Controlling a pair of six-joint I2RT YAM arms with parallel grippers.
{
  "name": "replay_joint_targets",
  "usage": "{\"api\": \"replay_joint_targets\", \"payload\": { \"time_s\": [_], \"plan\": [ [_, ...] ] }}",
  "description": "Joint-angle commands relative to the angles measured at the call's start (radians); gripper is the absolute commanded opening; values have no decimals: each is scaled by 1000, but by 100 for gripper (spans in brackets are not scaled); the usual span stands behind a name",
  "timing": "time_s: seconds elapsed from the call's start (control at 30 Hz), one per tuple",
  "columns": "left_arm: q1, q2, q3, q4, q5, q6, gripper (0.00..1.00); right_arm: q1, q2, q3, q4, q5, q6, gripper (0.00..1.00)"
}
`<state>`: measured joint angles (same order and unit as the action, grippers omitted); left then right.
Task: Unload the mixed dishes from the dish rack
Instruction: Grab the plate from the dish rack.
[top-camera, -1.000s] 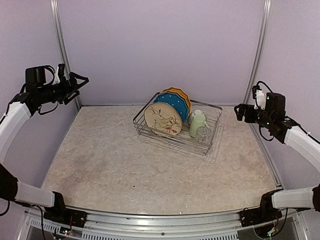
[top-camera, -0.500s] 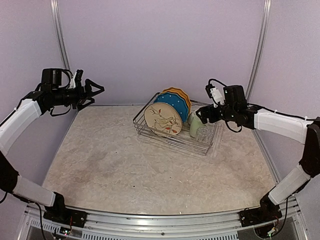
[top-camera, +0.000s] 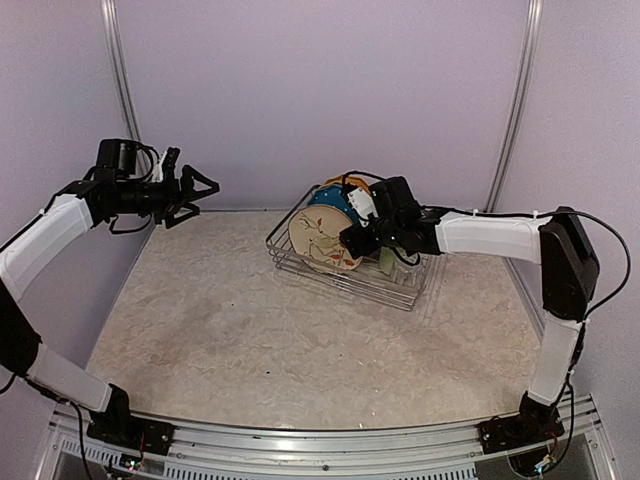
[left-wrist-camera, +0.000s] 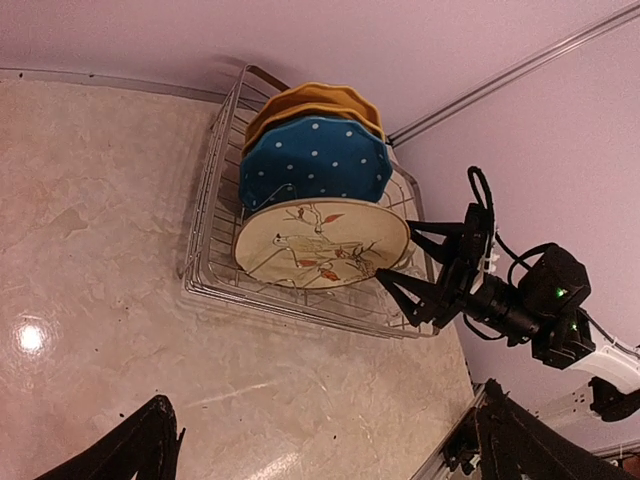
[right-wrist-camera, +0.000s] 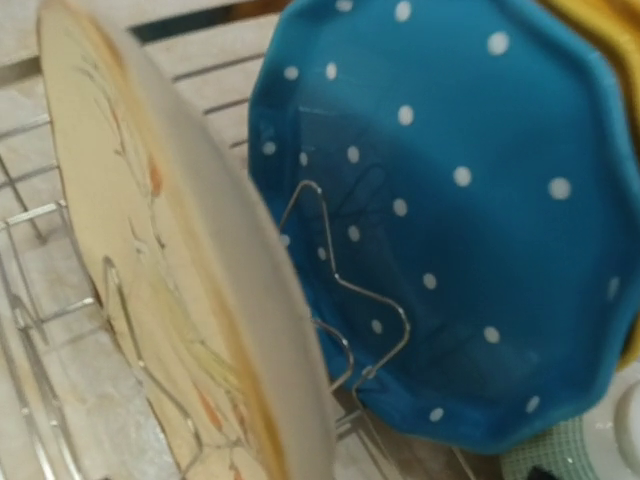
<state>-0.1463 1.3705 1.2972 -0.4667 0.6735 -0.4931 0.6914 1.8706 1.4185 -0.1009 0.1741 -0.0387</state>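
Hovering beside the cream plate (left-wrist-camera: 320, 243) rim, right pincer (left-wrist-camera: 400, 290) stands spread; left pincer (top-camera: 205, 193) gapes wide, well apart.

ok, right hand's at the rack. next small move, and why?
Probably ease the right hand slightly further over the rim of the cream plate with branch drawing. It is open at that plate's edge, and the plate stands frontmost in the dish rack, blue dotted plate behind.

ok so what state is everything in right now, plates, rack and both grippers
cream plate with branch drawing, upright in front
blue white-dotted scalloped plate, upright behind it
two orange scalloped plates, upright at back
silver wire dish rack, loaded
left gripper, open, in air
right gripper, open by cream plate
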Motion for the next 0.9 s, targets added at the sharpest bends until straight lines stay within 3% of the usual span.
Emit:
{"api": "replay_joint_targets", "payload": {
  "time_s": [0.0, 0.17, 0.37, 0.5, 0.87],
  "plan": [
    [-14, 12, 28, -24, 27, 16, 99, 5, 51, 35, 13, 54, -34, 84],
    [-19, 13, 30, -24, 35, 15, 99, 1, 98, 43, 51, 23, -81, 71],
    [-22, 15, 28, -23, 42, 11, 99, -15, 119, 53, 87, -60, -102, 48],
    [-24, 11, 28, -21, 45, 10, 99, -34, 119, 55, 92, -166, -111, 40],
    [-32, 10, 24, -23, 33, 16, 99, -60, 144, 100, 77, -229, -113, 16]
  ]
}}
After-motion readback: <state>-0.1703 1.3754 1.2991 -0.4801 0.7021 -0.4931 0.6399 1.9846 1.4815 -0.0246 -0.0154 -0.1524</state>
